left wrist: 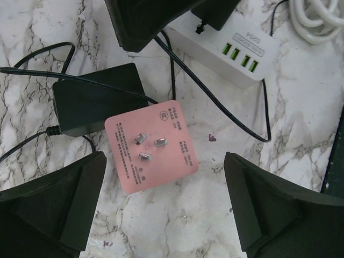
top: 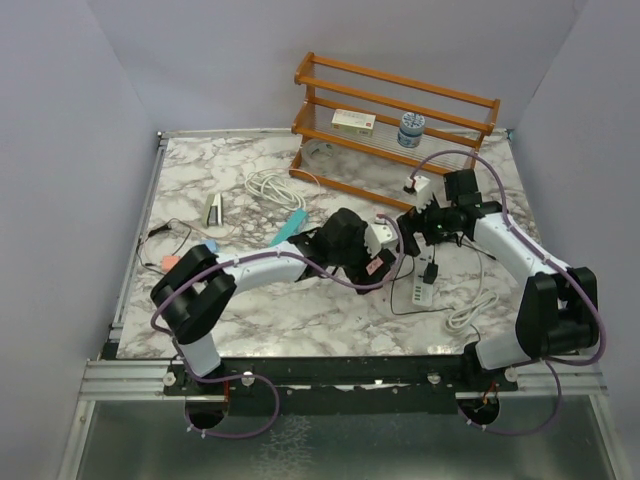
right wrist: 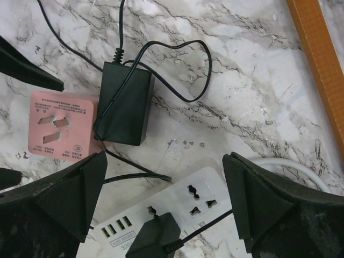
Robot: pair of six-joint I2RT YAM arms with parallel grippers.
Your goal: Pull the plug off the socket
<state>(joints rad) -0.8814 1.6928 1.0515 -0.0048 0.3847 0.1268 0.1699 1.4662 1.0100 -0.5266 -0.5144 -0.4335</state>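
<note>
The white socket strip [right wrist: 201, 196] lies on the marble with a black plug [right wrist: 156, 236] seated in its outlet next to the USB ports, cord trailing right. In the top view the strip [top: 418, 291] and plug [top: 430, 272] sit centre-right. My right gripper [right wrist: 164, 164] hovers open above the strip, its fingers either side of the free outlet, touching nothing. My left gripper [left wrist: 165, 180] is open over bare marble, with a pink adapter [left wrist: 151, 145] lying prongs-up just ahead of its fingers. The strip [left wrist: 228, 43] shows at the top of the left wrist view.
A black power brick [right wrist: 124, 102] with thin cords lies beside the pink adapter. A wooden rack [top: 400, 110] holding a box and a can stands at the back. A coiled white cable [top: 275, 187] and small items [top: 213, 210] lie to the left.
</note>
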